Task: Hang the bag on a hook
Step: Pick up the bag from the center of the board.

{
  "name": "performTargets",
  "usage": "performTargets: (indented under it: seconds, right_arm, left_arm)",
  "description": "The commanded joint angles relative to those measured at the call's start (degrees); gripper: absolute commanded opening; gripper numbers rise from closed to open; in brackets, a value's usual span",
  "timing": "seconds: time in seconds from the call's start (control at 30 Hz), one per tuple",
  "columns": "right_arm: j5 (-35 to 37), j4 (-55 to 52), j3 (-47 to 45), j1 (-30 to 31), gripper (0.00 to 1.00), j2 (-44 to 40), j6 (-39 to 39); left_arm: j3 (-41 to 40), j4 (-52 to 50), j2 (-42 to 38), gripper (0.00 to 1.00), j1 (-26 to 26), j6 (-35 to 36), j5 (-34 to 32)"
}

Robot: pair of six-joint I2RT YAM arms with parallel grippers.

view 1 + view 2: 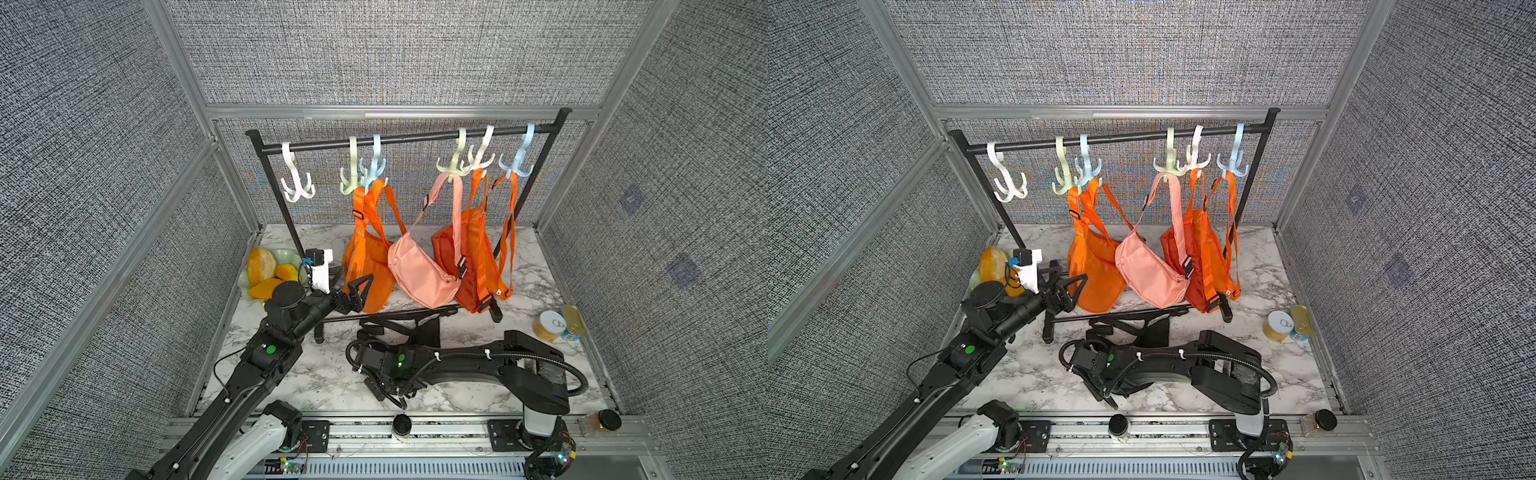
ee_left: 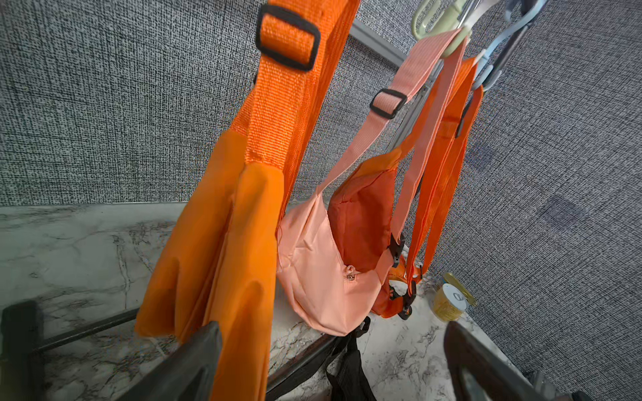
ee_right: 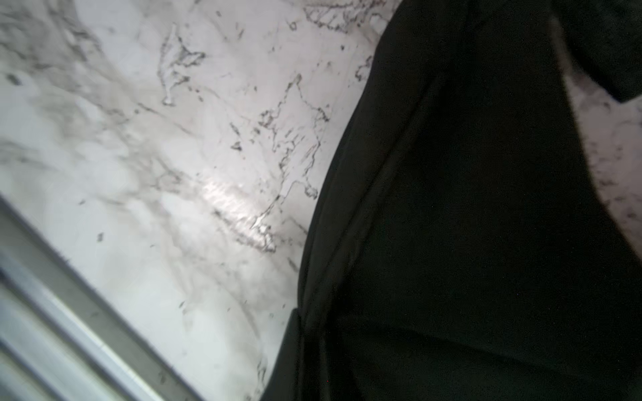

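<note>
A black bag (image 1: 409, 328) (image 1: 1142, 328) lies flat on the marble table in front of the rack's foot bar. My right arm's wrist (image 1: 382, 361) is low over its near end. In the right wrist view the black bag (image 3: 469, 208) fills the space at my right gripper (image 3: 312, 326), which is shut on its fabric. My left gripper (image 1: 353, 296) (image 2: 330, 361) is open beside the bottom of a hanging orange bag (image 1: 368, 266) (image 2: 215, 260). On the rail (image 1: 407, 139), a white hook (image 1: 297, 183) hangs bare.
A pink bag (image 1: 424, 270) and more orange bags (image 1: 478, 257) hang at the middle and right. A bowl of fruit (image 1: 266, 270) stands at the left, two cans (image 1: 548, 326) at the right. The rack's foot bar (image 1: 395, 313) crosses the table.
</note>
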Motion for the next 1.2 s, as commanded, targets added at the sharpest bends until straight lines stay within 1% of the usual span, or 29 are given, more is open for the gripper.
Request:
performTargets:
  seconds: [0.0, 0.1, 0.17, 0.23, 0.33, 0.43, 0.57, 0.63, 0.8, 0.87, 0.93, 1.03, 1.17]
  right_arm:
    - [-0.54, -0.40, -0.06, 0.13, 0.00, -3.76, 0.62]
    - [-1.77, 0.47, -0.57, 0.09, 0.00, -8.88, -1.35]
    - [-3.39, 1.81, -1.17, 0.09, 0.00, -12.81, -2.72]
    - [-4.34, 3.48, -1.96, -0.08, 0.00, -17.26, -3.68]
    - [-6.97, 5.53, -3.02, -1.24, 0.00, -23.49, -4.77]
    - [-10.24, 8.57, -4.71, -3.27, 0.00, -30.11, -4.59]
    - [-15.90, 15.97, -8.30, -6.75, 0.00, -38.24, -3.28]
    - [-18.85, 18.12, -9.10, -9.41, 0.00, -41.35, -1.79]
    - [-21.69, 20.05, -8.57, -14.46, 0.00, -48.98, 0.44]
    - [-21.38, 19.99, -7.54, -16.76, 0.00, -51.33, 1.52]
    - [-19.41, 19.47, -6.41, -19.24, 0.00, -53.37, 2.67]
    - [-15.59, 18.24, -4.96, -22.26, 0.00, -55.58, 4.37]
    - [-11.09, 18.50, -4.28, -25.06, 0.00, -57.88, 6.68]
  left_arm:
    - [1.74, -3.52, -3.48, 0.99, 0.08, 0.06, -1.91]
    - [4.60, -7.32, -6.57, 0.99, 0.06, 0.87, -3.67]
    - [6.22, -9.23, -8.16, 0.99, 0.09, 1.84, -3.21]
    - [6.68, -8.49, -10.02, 0.99, 0.03, 3.45, 1.03]
    - [6.75, -7.52, -11.52, 0.99, 0.10, 3.45, 5.76]
    - [8.11, -8.28, -10.71, 0.99, -0.07, 4.16, 9.44]
    - [9.55, -6.63, -8.28, 0.99, -0.23, 3.56, 14.31]
    - [10.39, -5.22, -7.59, 0.99, -0.53, 3.19, 14.82]
    - [13.46, -3.41, -4.89, 0.99, -2.27, 3.06, 16.30]
    - [14.24, -2.88, -3.04, 0.99, -4.18, 3.29, 16.17]
    - [14.97, -2.71, -0.98, 0.99, -7.99, 4.89, 14.64]
    - [17.31, -5.30, 2.90, 0.99, -16.24, 9.17, 8.30]
    - [19.31, -6.86, 7.17, 0.99, -23.16, 12.89, 2.22]
